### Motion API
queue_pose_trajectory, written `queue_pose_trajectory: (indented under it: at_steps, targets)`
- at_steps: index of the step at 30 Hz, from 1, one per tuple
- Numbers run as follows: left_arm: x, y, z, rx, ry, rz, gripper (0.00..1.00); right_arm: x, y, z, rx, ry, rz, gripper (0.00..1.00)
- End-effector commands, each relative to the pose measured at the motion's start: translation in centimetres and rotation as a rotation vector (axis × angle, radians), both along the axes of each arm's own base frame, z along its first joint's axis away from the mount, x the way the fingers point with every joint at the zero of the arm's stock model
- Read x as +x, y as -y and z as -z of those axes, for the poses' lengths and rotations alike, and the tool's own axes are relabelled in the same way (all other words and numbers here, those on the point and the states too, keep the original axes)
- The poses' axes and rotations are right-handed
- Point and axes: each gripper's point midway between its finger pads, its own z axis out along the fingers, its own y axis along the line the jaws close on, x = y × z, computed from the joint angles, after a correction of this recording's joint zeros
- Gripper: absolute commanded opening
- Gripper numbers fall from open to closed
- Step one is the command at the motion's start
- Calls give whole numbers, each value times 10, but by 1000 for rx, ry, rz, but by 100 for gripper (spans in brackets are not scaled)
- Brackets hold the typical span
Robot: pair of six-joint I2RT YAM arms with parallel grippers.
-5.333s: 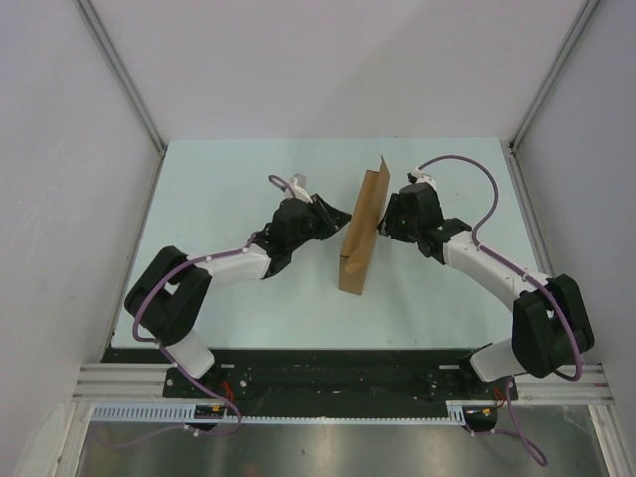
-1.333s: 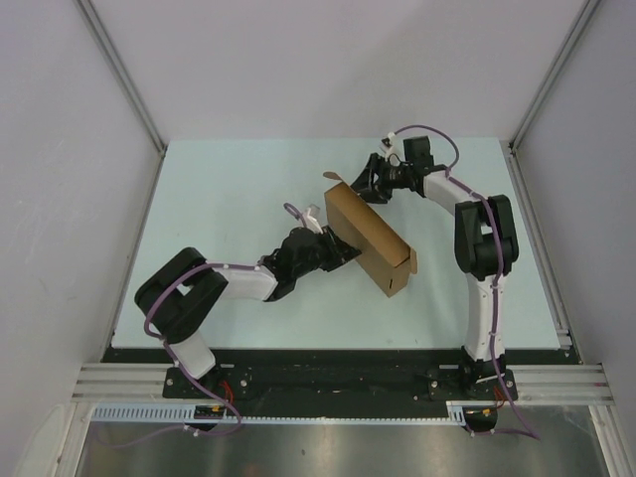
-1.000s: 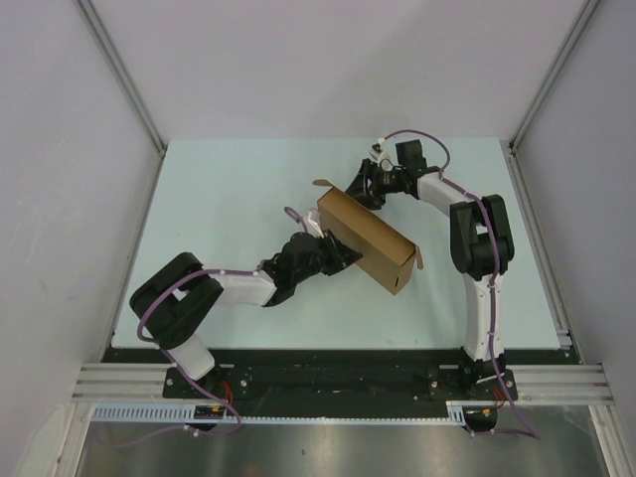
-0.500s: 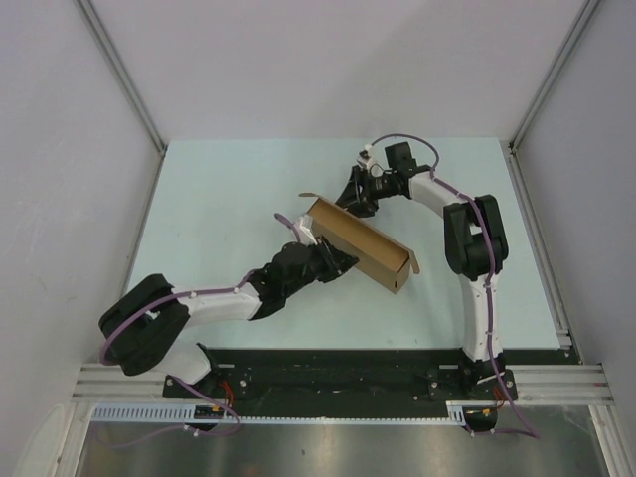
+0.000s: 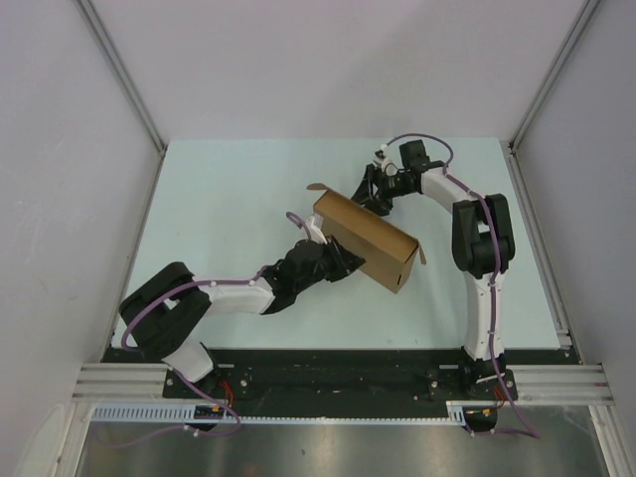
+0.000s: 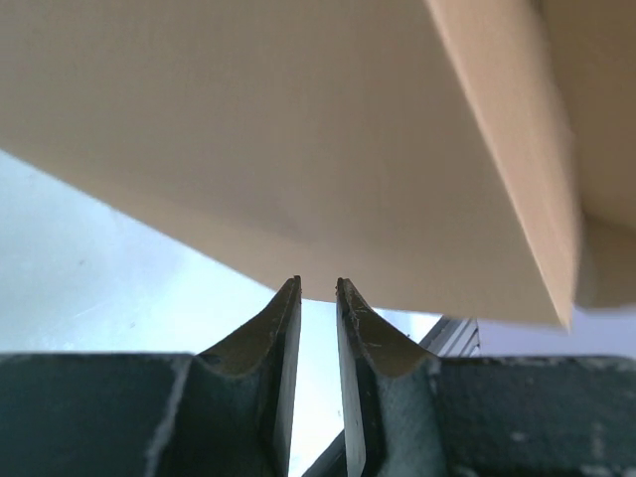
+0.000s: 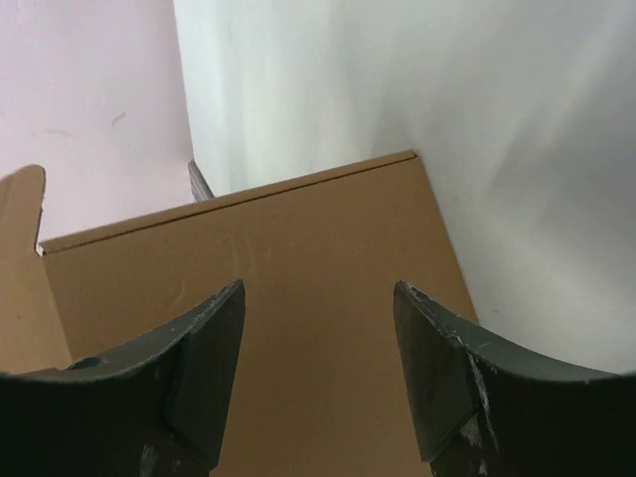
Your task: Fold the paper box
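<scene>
Now both arms are at the cardboard box

From above, the paper box (image 5: 366,238) lies in the middle of the pale green table (image 5: 219,199). It is a long brown block placed diagonally, with one end far and left and the other end near and right. The left gripper (image 5: 343,261) is at its long near-left side, touching or almost touching it. The right gripper (image 5: 374,195) is at the long far-right side.

From the left wrist, brown card fills the upper part of the view. The two fingers of the left gripper (image 6: 316,293) stand almost together, with only a thin slit between them. Their tips come up to the lower edge of the paper box (image 6: 298,129). Whether they pinch this edge or only touch it, I cannot tell.

From the right wrist, the right gripper (image 7: 318,293) is released: its fingers are wide apart and nothing is between them. A flat panel of the paper box (image 7: 298,258) lies beyond them, wider than the gap. A small flap (image 7: 20,214) stands up at the left of this panel, in front of a pale wall (image 7: 89,89).
</scene>
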Motion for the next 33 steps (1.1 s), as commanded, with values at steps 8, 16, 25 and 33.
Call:
queue_pose_trajectory:
  at_steps: [8, 16, 25, 33]
  targets:
    - [9, 19, -33, -60, 74, 24, 26, 19, 23, -15, -58, 53, 73, 67]
    - [6, 12, -34, -55, 79, 15, 26, 20, 32, -19, -120, 67, 109, 67]
    - [2, -4, -46, -32, 117, -4, 26, 49, 84, -72, -286, 187, 366, 73]
    - [-21, -61, -66, 87, 178, -50, 29, 37, 201, -215, -518, 505, 892, 77]
